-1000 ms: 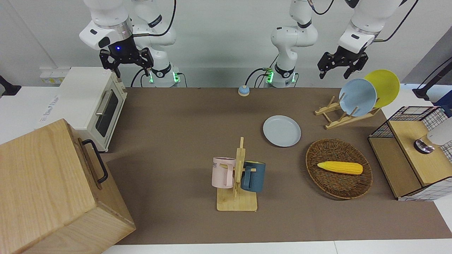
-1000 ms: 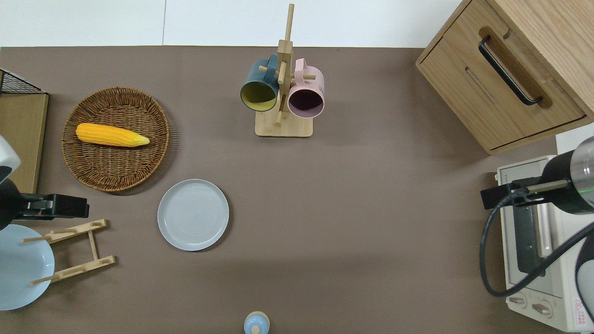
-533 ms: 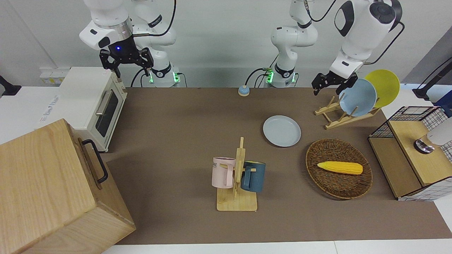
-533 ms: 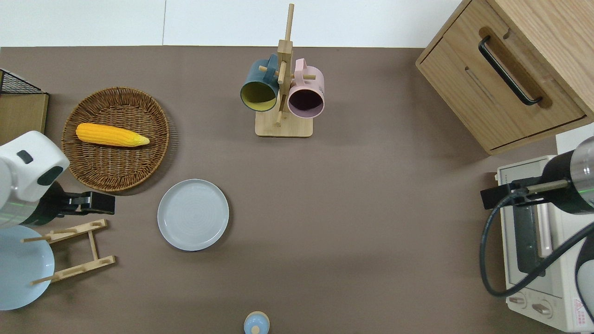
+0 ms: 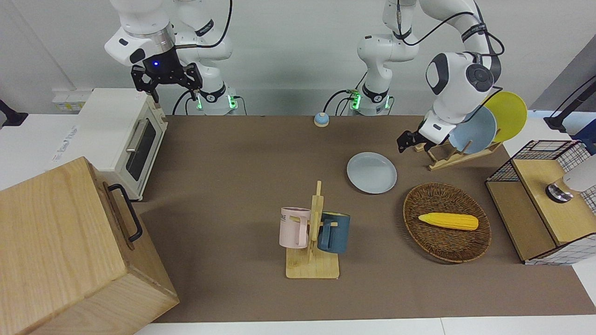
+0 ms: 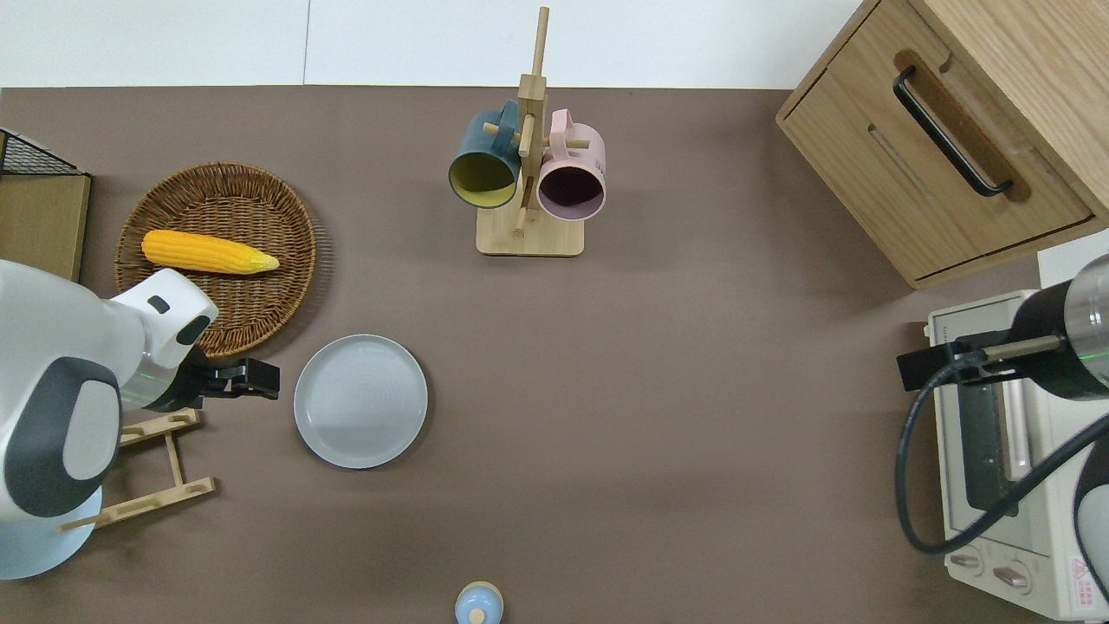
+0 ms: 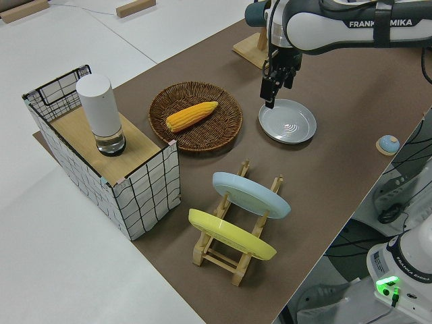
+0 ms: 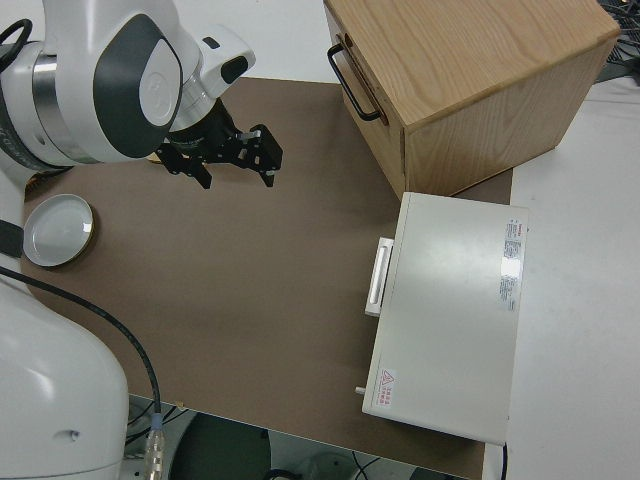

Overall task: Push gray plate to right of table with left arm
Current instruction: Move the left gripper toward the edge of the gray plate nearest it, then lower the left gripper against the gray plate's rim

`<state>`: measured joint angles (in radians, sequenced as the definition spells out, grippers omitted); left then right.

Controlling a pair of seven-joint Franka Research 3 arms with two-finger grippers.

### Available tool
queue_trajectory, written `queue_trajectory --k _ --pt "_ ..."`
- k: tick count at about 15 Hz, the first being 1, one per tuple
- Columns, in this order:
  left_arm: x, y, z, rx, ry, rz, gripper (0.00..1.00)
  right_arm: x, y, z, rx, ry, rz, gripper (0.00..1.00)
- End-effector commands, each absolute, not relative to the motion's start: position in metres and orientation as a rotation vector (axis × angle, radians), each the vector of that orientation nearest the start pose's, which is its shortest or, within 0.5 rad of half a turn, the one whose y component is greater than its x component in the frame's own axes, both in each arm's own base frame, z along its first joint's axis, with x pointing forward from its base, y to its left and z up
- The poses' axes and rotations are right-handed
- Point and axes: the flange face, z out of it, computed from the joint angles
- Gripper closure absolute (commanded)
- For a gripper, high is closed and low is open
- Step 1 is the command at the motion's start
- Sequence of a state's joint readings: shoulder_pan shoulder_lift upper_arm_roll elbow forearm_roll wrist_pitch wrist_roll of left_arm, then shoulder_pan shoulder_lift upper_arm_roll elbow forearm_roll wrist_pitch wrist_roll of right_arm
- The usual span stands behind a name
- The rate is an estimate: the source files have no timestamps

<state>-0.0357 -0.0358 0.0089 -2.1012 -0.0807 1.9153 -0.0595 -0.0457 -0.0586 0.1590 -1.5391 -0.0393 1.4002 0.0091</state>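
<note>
Toward the left arm's end of the tabletop [image 5: 242, 153], the left arm [image 5: 458, 86] is bent down, its wrist angled toward the gray plate [image 6: 360, 400]. Left gripper [image 6: 256, 379] is still well above the tabletop, between the plate and the wooden plate rack [image 5: 442, 156]; it is not touching the rim. Its fingers are parted; it carries nothing. Gray plate lies flat on the tabletop, nearer to the robots than the wicker basket [image 6: 217, 258], which holds a corn cob [image 6: 208, 251]. Rack holds a sky-blue plate [image 7: 251, 194] and a yellow plate [image 7: 231, 235] on edge. Right arm is parked, its gripper [image 8: 232, 152] spread apart and empty
</note>
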Motion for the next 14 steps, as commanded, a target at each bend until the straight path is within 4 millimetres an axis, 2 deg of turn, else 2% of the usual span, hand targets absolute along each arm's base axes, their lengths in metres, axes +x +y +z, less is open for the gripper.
queue_trajectory --k 1,4,10,14 --pt "0.513 -0.027 0.377 -3.219 -0.159 0.247 0.02 0.511 0.055 0.659 -3.19 -0.164 0.134 0.005" --pt "0.514 -0.03 0.346 -3.212 -0.16 0.279 0.04 0.511 0.055 0.659 -3.189 -0.164 0.134 0.005" --pt "0.511 -0.033 0.325 -3.224 -0.188 0.322 0.21 0.511 0.055 0.659 -3.189 -0.164 0.134 0.005" --pt "0.509 -0.032 0.312 -3.222 -0.184 0.341 0.24 0.511 0.055 0.659 -3.189 -0.164 0.134 0.005"
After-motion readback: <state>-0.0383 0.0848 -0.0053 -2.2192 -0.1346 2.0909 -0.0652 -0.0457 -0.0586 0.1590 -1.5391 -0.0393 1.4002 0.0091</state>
